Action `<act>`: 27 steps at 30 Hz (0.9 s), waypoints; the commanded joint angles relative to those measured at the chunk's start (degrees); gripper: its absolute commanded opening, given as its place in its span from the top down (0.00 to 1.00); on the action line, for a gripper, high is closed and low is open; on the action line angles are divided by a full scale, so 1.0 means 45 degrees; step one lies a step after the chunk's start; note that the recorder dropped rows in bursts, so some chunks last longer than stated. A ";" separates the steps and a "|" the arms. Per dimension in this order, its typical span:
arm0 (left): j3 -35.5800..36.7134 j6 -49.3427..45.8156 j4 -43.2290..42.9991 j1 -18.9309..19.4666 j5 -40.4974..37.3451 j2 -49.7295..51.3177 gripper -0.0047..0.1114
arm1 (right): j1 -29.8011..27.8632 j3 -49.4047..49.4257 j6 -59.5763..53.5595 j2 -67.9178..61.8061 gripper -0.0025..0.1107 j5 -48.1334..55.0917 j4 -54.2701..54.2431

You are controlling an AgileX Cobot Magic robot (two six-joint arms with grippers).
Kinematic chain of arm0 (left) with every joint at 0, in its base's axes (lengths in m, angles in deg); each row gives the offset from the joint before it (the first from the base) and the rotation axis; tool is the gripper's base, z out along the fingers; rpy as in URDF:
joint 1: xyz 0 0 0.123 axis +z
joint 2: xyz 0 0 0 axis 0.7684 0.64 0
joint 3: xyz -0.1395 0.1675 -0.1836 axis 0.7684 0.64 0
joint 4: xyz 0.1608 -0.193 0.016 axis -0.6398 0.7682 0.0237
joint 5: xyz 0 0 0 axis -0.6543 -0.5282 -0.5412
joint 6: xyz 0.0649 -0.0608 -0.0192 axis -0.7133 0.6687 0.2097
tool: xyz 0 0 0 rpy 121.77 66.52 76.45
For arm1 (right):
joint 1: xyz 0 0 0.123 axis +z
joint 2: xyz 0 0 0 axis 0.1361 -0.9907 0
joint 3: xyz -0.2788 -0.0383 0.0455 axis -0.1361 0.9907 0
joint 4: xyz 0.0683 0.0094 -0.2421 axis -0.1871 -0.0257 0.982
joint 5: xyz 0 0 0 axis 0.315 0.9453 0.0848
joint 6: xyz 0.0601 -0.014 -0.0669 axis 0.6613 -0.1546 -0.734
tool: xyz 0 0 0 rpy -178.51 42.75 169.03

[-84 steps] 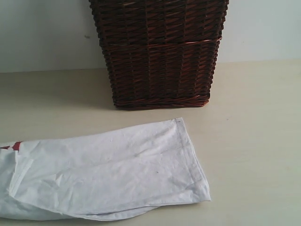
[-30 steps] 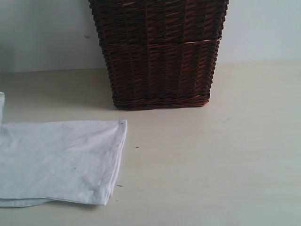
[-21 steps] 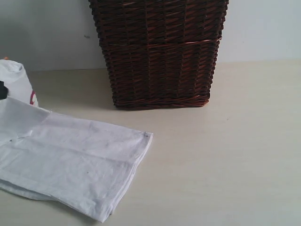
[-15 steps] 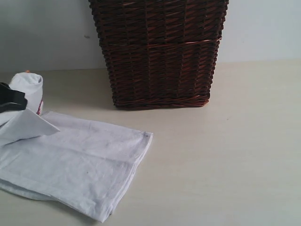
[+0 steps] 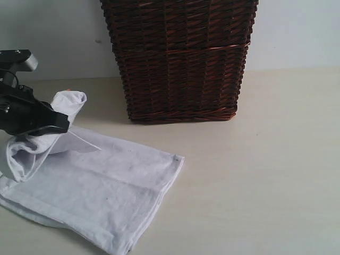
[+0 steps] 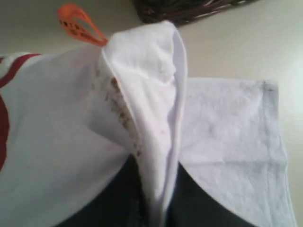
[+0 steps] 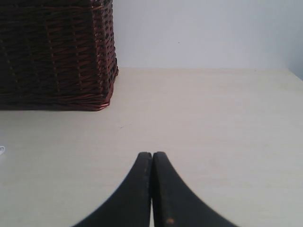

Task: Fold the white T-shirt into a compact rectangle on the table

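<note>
So the white cotton T-shirt (image 5: pixel 106 186) sits on the left part of the smooth pale beige counter (image 5: pixel 265 175). It's in front of the tall dark brown wicker basket (image 5: pixel 180 58) and off to its left, near it but not touching. Most of the shirt lies flat as a layered panel, with one hemmed corner pointing out toward the middle of the counter.

The black left tool (image 5: pixel 62 126) is clenched on a bunched fold of the shirt and holds it up off the flat part, so a rounded hump of cloth pokes up past it. In the left wrist view the pinched fold runs right between the jaws. There's a small orange neck tag loop (image 6: pixel 78 23) at the top of the hump and a bit of red print (image 6: pixel 5 118) at the frame edge.

The black right tool (image 7: pixel 151 161) is clenched on nothing, tips pressed together, over the counter well away from the shirt.
</note>
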 commanded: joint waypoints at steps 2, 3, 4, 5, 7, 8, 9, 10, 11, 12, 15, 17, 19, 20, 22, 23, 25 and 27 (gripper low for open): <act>-0.0100 0.0067 0.0951 -0.1133 0.0069 -0.0292 0.96 | -0.0052 0.0071 -0.0072 0.0076 0.98 -0.0113 0.0046; -0.0100 0.0067 0.1119 -0.1373 0.0069 -0.0292 0.96 | -0.0052 0.0071 -0.0072 0.0076 0.98 -0.0113 0.0046; -0.0100 0.0067 0.1278 -0.1602 0.0069 -0.0261 0.96 | -0.0052 0.0071 -0.0072 0.0076 0.98 -0.0113 0.0046; -0.0100 0.0093 0.1422 -0.1802 0.0131 -0.0217 0.96 | -0.0052 0.0071 -0.0072 0.0076 0.98 -0.0113 0.0046; -0.0100 0.0217 0.1480 -0.2343 0.0322 -0.0079 0.96 | -0.0052 0.0071 -0.0072 0.0076 0.98 -0.0113 0.0046; -0.0100 0.0217 0.1480 -0.2575 0.0413 -0.0015 0.96 | -0.0052 0.0071 -0.0072 0.0076 0.98 -0.0113 0.0046; -0.0100 0.0217 0.1480 -0.2850 0.0476 0.0069 0.96 | -0.0052 0.0071 -0.0072 0.0076 0.98 -0.0113 0.0046; -0.0100 0.0217 0.1512 -0.3130 0.0533 0.0159 0.96 | -0.0052 0.0071 -0.0072 0.0076 0.98 -0.0113 0.0046; -0.0100 0.0217 0.1542 -0.3394 0.0600 0.0271 0.96 | -0.0052 0.0071 -0.0072 0.0076 0.98 -0.0113 0.0046; -0.0100 0.0217 0.1617 -0.3661 0.0633 0.0382 0.96 | -0.0052 0.0071 -0.0072 0.0076 0.98 -0.0113 0.0046; -0.0100 0.0217 0.1815 -0.4345 0.0795 0.0808 0.96 | -0.0052 0.0071 -0.0072 0.0076 0.98 -0.0113 0.0046; -0.0100 0.0217 0.1815 -0.4747 0.0913 0.1106 0.96 | -0.0052 0.0071 -0.0072 0.0076 0.98 -0.0113 0.0046; -0.0100 0.0217 0.1843 -0.5122 0.0969 0.1435 0.96 | -0.0052 0.0071 -0.0072 0.0076 0.98 -0.0113 0.0046; -0.0100 0.0217 0.1843 -0.5294 0.0969 0.1563 0.96 | -0.0052 0.0071 -0.0072 0.0076 0.98 -0.0113 0.0046; -0.0100 0.0217 0.1898 -0.5603 0.0969 0.1850 0.95 | -0.0052 0.0071 -0.0072 0.0076 0.98 -0.0113 0.0046; -0.0100 0.0217 0.1898 -0.5718 0.0969 0.1959 0.93 | -0.0052 0.0071 -0.0072 0.0076 0.98 -0.0113 0.0046; -0.0100 0.0217 0.1898 -0.5980 0.0969 0.2013 0.83 | -0.0052 0.0071 -0.0072 0.0076 0.98 -0.0113 0.0046; -0.0100 0.0217 0.1898 -0.6123 0.0859 0.1943 0.70 | -0.0052 0.0071 -0.0072 0.0076 0.98 -0.0113 0.0046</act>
